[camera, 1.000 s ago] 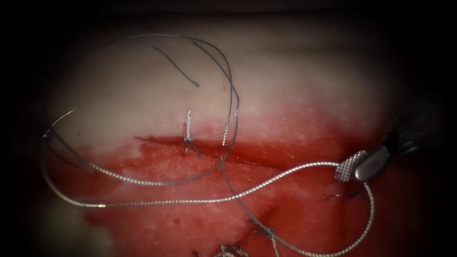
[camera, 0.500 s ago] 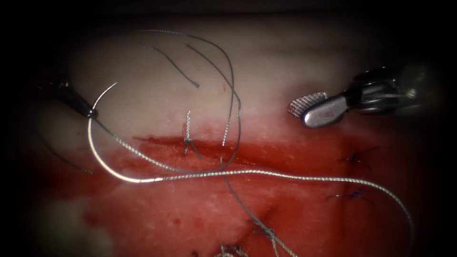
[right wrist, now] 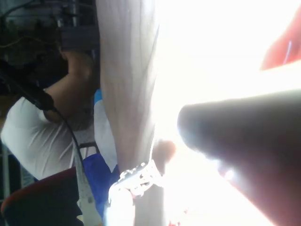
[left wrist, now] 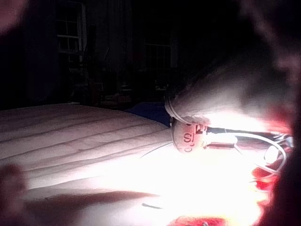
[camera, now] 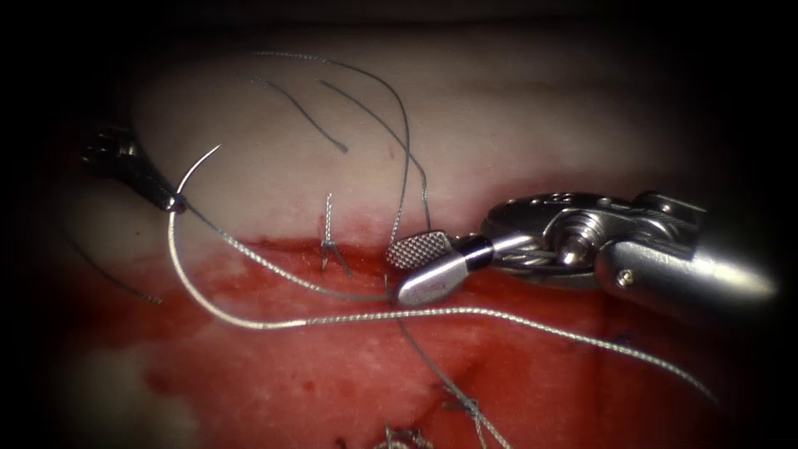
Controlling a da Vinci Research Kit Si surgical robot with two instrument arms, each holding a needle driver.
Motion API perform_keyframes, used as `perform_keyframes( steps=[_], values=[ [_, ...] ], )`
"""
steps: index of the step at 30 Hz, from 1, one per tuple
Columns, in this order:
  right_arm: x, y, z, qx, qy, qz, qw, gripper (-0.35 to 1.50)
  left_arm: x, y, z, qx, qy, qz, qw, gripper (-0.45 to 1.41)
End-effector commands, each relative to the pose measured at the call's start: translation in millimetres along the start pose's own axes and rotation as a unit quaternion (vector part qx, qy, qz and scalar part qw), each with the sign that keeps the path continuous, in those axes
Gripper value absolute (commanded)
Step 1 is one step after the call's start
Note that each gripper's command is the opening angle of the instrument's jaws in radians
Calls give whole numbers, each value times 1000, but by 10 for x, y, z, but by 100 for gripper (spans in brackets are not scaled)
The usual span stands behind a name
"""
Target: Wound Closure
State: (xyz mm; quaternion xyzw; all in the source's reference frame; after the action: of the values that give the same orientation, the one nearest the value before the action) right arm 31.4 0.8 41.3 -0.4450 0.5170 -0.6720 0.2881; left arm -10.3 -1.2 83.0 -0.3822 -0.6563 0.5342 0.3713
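Gripping the needle (camera: 179, 274) near its pointed end, the left gripper (camera: 170, 201) holds it free above the tissue (camera: 515, 141), left of the stitches. The right gripper (camera: 420, 266) hovers spread and empty over the cut (camera: 274, 246), beside the thread (camera: 499, 316).

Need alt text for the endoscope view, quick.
The left tool holds the curved needle near its tip, clear of the tissue, left of the cut. The right tool hovers open over the cut, holding nothing; thread trails rightward.
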Motion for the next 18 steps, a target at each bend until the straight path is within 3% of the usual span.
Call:
perform_keyframes(
  steps=[1, 6, 10, 13, 14, 18],
  values=[
    [-18, 2, -11, 12, -13, 14, 1000, 101, 13, 12, -3, 0, -4, 6, 1000, -45],
    [-32, -2, -29, 86, -67, 72, 991, 96, 12, 11, -3, 8, -20, 30, 999, -45],
    [-27, -8, -38, 133, 9, 162, 978, 85, 8, 14, -6, 35, -40, 39, 998, -45],
    [-7, -6, -41, 151, 52, 209, 965, 85, 5, 17, -5, 44, -48, 41, 997, -45],
    [3, -4, -38, 159, 90, 214, 960, 81, 5, 17, -3, 47, -51, 42, 997, -45],
    [15, 1, -19, 152, 127, 219, 956, 76, 5, 16, -3, 54, -57, 45, 996, -45]
  ],
)
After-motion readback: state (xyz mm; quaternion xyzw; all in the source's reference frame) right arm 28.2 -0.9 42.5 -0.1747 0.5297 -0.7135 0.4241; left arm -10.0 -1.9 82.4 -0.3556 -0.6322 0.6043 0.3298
